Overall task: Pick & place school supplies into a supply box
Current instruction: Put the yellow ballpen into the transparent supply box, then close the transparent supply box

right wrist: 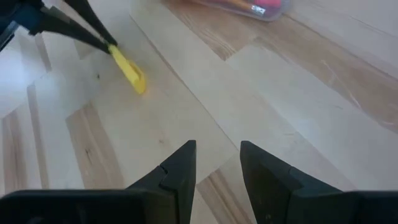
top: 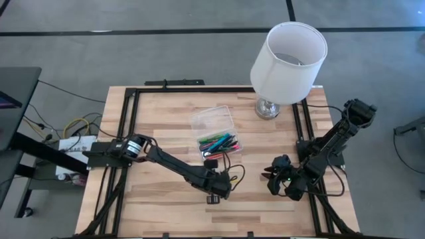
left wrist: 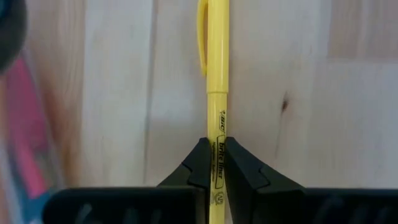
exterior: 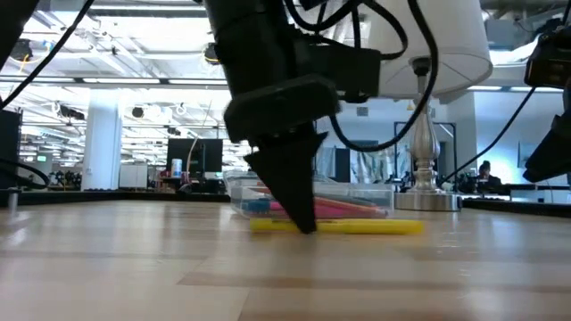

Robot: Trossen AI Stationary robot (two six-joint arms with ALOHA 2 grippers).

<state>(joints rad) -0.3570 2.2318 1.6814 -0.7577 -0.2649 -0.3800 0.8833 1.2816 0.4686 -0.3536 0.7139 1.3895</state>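
Observation:
A yellow highlighter (left wrist: pixel 217 62) lies level just above or on the wooden table (top: pixel 159 119); the low view shows it (exterior: pixel 366 226) in front of the supply box. My left gripper (left wrist: pixel 212 146) is shut on it, near the table's middle (top: pixel 221 188). The supply box (top: pixel 212 126), a clear flat case, rests on the table behind it with several coloured pens (top: pixel 218 142) inside. My right gripper (right wrist: pixel 217 152) waits open at the table's right side (top: pixel 273 178), with nothing between its fingers. My left gripper pinches the highlighter's printed barrel (left wrist: pixel 219 140) between its two fingers (left wrist: pixel 200 163), away from the capped end (left wrist: pixel 214 37). The fingers come steeply from above and lie across the pen. The pen stays level; whether it is clear of the table I cannot tell.
A lamp with a white shade (top: pixel 289 60) stands at the table's far right, its metal base (exterior: pixel 428 201) beside the box. Black rails (top: pixel 126 133) run along the table's edges. Bare wood lies near the front (top: pixel 166 206).

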